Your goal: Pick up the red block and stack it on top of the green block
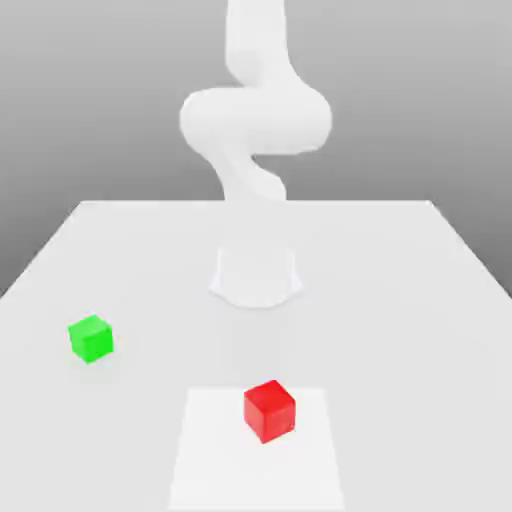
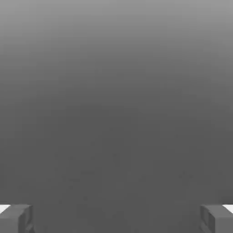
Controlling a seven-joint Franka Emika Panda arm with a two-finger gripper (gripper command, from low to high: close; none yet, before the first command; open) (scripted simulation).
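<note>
The claw [image 2: 116, 218] is spread wide and holds nothing, presumably readied for a first grasp. The red block [image 1: 269, 410] is seen at six o'clock on the table [image 1: 420, 300]; the green block [image 1: 91, 338] lies well apart, toward eight o'clock, neither touched.

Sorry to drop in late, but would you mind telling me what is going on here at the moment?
A white robot arm stands at the far side of a white table, set to stack one cube on another, and nothing has been picked up yet. The red block sits on the table nearest the camera, on a paler square patch. The green block rests apart from it, toward the exterior view's left. The gripper is open and holds nothing.
</note>
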